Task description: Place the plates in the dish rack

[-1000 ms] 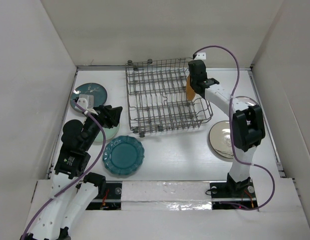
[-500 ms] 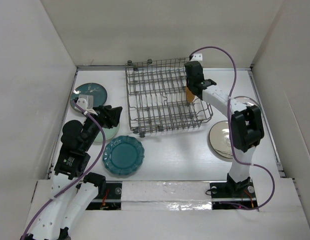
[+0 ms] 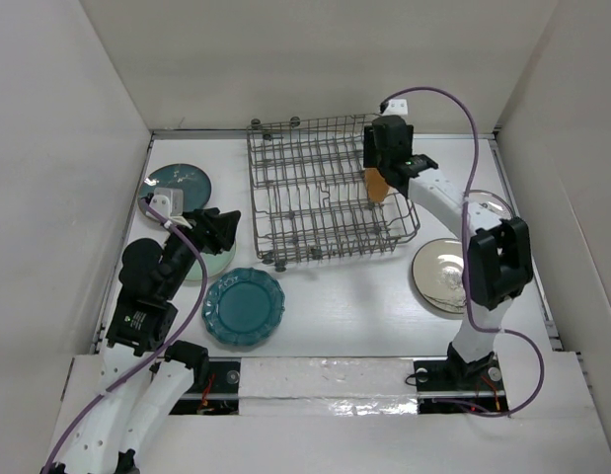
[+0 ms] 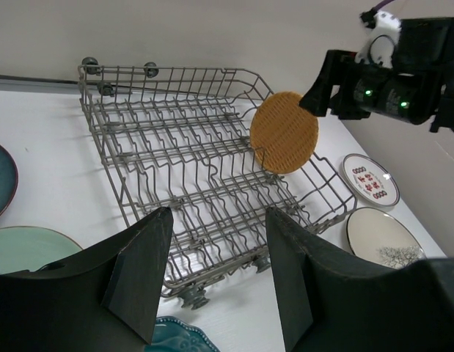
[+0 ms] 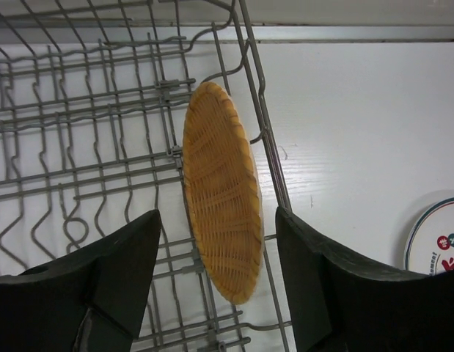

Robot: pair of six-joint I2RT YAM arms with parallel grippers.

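Note:
The grey wire dish rack stands at the back middle of the table. An orange-brown plate stands on edge between tines by the rack's right wall. My right gripper hangs just above it, open, with a finger on each side and not touching it. My left gripper is open and empty, left of the rack, above the pale mint plate. A scalloped teal plate lies in front of it.
A dark teal plate lies at the far left. To the right of the rack lie a cream plate with a branch pattern and a white plate with a red pattern. White walls close in three sides.
My right gripper has opened and let go of the orange-brown plate, which now stands in the rack by itself. The left arm has not moved.

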